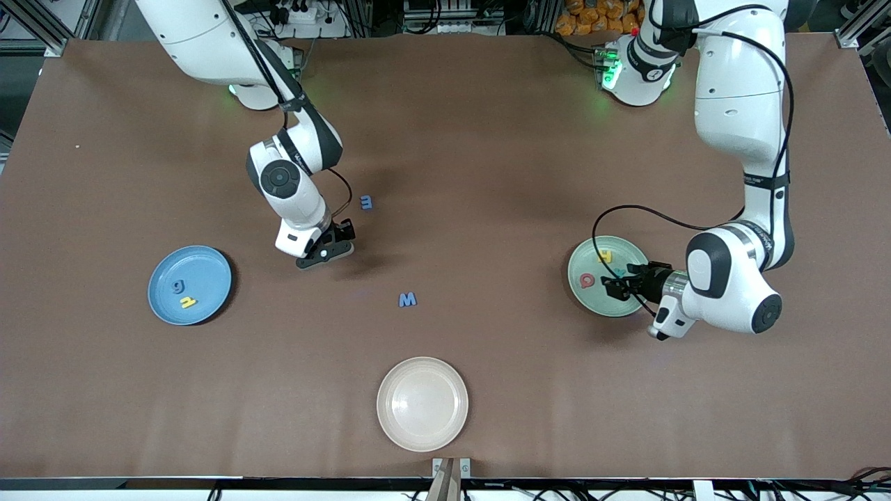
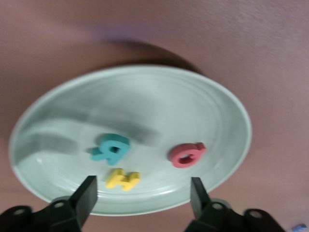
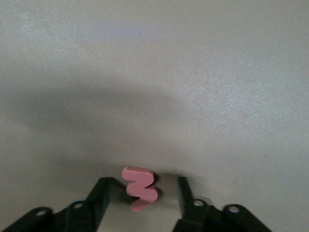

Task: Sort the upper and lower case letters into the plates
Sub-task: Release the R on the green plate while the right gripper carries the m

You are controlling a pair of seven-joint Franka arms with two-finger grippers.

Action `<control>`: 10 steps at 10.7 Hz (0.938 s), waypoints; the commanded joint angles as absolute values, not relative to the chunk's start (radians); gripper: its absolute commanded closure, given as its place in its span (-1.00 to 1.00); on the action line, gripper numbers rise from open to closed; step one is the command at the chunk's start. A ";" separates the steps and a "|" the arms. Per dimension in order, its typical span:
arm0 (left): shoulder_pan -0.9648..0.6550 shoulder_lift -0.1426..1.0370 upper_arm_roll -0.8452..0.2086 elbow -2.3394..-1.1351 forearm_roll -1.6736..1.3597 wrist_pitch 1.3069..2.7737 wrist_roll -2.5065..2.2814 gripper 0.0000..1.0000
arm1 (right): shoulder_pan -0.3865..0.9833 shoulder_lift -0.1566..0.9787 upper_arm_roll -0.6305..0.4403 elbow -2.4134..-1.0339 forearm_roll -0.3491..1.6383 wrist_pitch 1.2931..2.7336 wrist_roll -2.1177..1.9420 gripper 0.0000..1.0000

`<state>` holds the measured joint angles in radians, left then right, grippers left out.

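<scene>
Brown cloth covers the table. Going across from the blue plate [image 1: 189, 284], already holding two letters: the right gripper [image 1: 333, 250] is bent down to the cloth, jaws part-closed round a pink letter [image 3: 140, 188], not yet pinching; it needs closing and lifting. Blue letters [image 1: 407, 300] wait mid-table. Over the green plate [image 1: 583, 300], the left gripper [image 1: 621, 285] stands wide, empty, reaching in aslant; three letters [image 2: 112, 148] lie inside.

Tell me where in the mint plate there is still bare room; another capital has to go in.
The mint green plate is bare across the half away from the open left claw. It is crowded near the claw: the teal letter, yellow letter and red letter cluster there.
</scene>
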<state>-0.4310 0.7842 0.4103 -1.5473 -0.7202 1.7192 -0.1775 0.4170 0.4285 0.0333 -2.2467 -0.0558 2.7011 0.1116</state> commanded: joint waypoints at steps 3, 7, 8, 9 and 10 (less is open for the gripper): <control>-0.469 0.733 0.342 -1.563 -0.886 1.687 -0.415 -1.00 | 0.422 0.397 0.031 -2.275 -0.060 2.714 0.094 1.00; -0.521 0.675 0.296 -1.629 -1.018 1.701 -0.529 -1.00 | 0.347 0.307 0.028 -2.269 -0.054 2.610 0.118 1.00; -0.558 0.660 0.296 -1.635 -1.019 1.732 -0.582 -1.00 | 0.316 0.281 0.022 -2.266 -0.054 2.600 0.118 1.00; -0.612 0.646 0.301 -1.634 -1.011 1.783 -0.606 -1.00 | 0.289 0.267 0.008 -2.261 -0.054 2.600 0.118 1.00; -0.668 0.626 0.307 -1.619 -0.996 1.846 -0.607 -1.00 | 0.267 0.267 -0.021 -2.246 -0.054 2.599 0.118 1.00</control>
